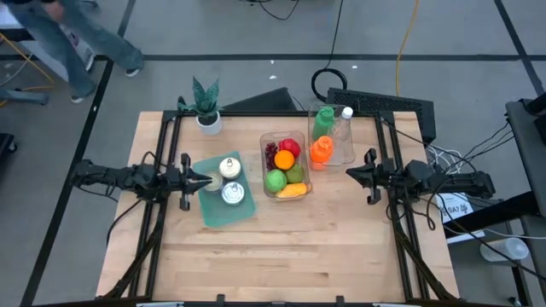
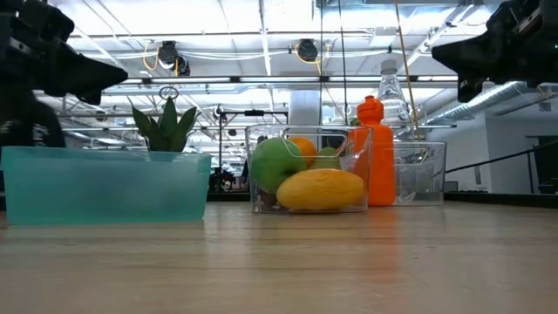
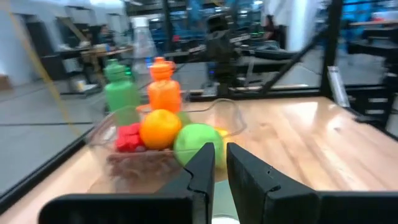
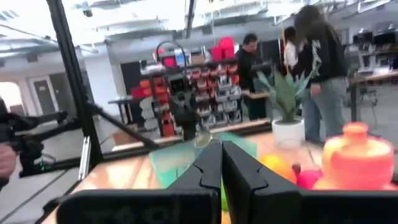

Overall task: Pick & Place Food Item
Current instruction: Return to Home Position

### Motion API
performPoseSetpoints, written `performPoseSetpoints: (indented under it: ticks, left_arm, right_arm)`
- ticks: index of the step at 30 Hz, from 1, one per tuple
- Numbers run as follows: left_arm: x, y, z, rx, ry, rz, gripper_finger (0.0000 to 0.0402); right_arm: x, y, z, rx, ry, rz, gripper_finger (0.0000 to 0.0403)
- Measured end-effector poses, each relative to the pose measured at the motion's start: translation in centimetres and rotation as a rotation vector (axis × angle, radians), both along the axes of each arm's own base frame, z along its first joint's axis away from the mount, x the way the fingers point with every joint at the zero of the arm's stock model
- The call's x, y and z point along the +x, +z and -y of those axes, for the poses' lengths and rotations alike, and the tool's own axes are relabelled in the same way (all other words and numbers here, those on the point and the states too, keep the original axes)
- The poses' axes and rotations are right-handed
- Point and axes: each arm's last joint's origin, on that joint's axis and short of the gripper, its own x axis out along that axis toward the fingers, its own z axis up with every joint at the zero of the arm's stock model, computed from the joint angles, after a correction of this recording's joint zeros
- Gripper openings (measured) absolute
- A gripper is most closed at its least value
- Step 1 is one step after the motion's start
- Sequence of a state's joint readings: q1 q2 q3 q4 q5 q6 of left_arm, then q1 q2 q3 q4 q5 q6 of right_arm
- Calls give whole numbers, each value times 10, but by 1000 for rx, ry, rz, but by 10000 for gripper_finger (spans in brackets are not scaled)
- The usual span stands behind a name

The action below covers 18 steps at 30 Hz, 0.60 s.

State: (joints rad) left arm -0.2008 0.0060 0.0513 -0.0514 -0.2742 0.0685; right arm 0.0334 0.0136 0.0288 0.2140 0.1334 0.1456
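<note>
Overhead, the transparent bin (image 1: 262, 153) sits mid-frame holding the green apple (image 1: 275, 181) at its lower left, beside the orange (image 1: 284, 159), so sorting looks finished. The left gripper (image 1: 203, 181) hangs to its left at the teal tray (image 1: 223, 215), the right gripper (image 1: 352, 173) to its right, both clear of the fruit. Level with the table, the apple fills the bin's left side. The right wrist view shows fingers (image 3: 202, 171) pinched together on nothing, the left one fingers slightly apart, a plausible resting posture.
</note>
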Motion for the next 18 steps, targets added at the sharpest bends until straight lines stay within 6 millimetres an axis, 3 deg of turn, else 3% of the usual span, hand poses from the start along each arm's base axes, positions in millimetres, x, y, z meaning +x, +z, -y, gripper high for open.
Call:
performPoseSetpoints:
  ticks: [18]
  left_arm:
    - [1, -2, 2, 17, -138, -9, 51]
  right_arm:
    - [1, -8, 0, -1, -9, -74, 1]
